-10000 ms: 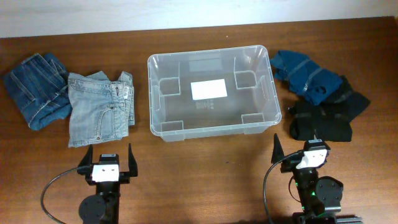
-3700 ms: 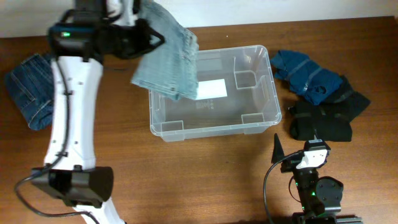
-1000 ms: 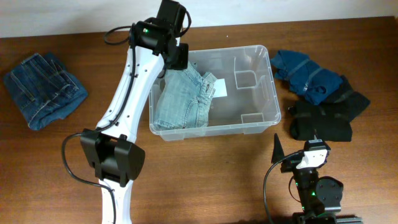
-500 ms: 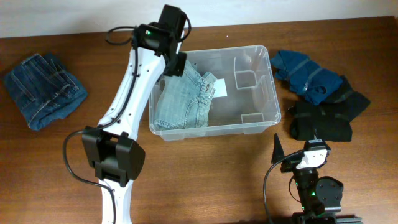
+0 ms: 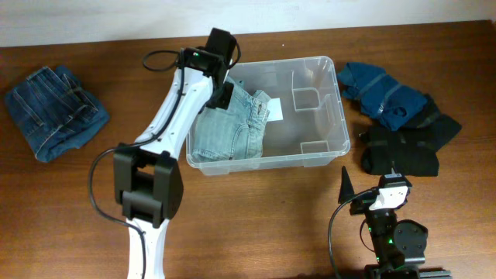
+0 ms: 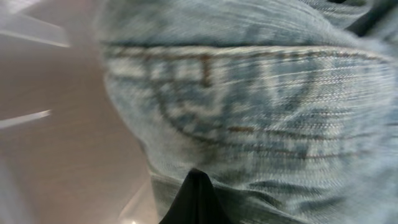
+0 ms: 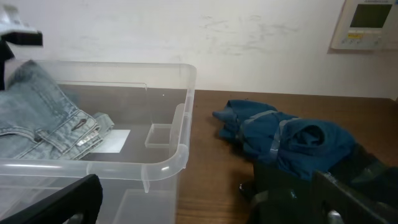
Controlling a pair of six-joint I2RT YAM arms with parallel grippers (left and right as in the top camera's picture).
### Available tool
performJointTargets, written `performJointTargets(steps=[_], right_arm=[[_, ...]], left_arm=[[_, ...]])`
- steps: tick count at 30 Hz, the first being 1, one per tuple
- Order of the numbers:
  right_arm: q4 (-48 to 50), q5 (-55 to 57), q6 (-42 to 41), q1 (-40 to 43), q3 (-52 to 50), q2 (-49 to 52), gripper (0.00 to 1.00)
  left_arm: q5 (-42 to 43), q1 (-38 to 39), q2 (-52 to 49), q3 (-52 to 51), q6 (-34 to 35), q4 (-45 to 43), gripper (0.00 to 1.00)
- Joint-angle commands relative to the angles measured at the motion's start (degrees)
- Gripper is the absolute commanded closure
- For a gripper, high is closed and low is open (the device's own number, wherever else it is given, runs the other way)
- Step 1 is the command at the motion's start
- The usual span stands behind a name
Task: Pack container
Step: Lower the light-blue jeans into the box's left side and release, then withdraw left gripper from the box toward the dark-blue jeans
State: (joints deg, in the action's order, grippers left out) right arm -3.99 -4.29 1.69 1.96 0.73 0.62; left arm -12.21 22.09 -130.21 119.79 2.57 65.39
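The clear plastic container (image 5: 342, 116) sits at the table's middle back, also seen in the right wrist view as the container (image 7: 180, 155). Folded light-blue jeans (image 5: 231, 128) lie in its left half. My left gripper (image 5: 223, 91) reaches down inside the bin at the jeans' far end. In the left wrist view the left gripper (image 6: 196, 190) shows as one black tip, shut, pressed against the light denim (image 6: 261, 106), with no fabric seen between the jaws. My right gripper (image 7: 208, 199) rests open near the front edge, facing the bin's right corner.
Folded dark-blue jeans (image 5: 54, 112) lie at the far left. A teal-blue garment (image 5: 384, 93) and a black garment (image 5: 403, 147) lie right of the bin. The left arm spans from its base (image 5: 143, 194) up to the bin's back left corner.
The left gripper has closed while low over the jeans in the bin, and its wrist has shifted slightly right. The jeans stay lying in the container. The right arm has not moved.
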Motion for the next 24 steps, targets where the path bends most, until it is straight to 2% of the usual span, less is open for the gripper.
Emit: performJointTargets(steps=[1,5,14,20,24], right_arm=[[-0.1,0.3,-0.3,0.4,-0.4,-0.4,0.02],[-0.2,0.3,-0.3,0.4,-0.4,-0.4,0.02],[-0.1,0.3,-0.3,0.4,-0.4,-0.4,0.02],[-0.1,0.3,-0.3,0.4,-0.4,-0.4,0.02],[-0.2,0.3,-0.3,0.4,-0.4,-0.4,0.02]], left_arm=[[-5.4,0.0,-4.0,-1.2,-0.7,-0.1,0.99],[-9.0,-0.3,-5.4,-1.3,-0.7,-0.5,0.99],[-9.0,-1.3,-5.5,1.2,-0.7,-0.2,0.99],[-7.9,-1.2,-5.3,13.3,-0.7,7.5,0.99],[-4.4,-1.2,-5.3,23.6,-0.7,14.8,0.94]])
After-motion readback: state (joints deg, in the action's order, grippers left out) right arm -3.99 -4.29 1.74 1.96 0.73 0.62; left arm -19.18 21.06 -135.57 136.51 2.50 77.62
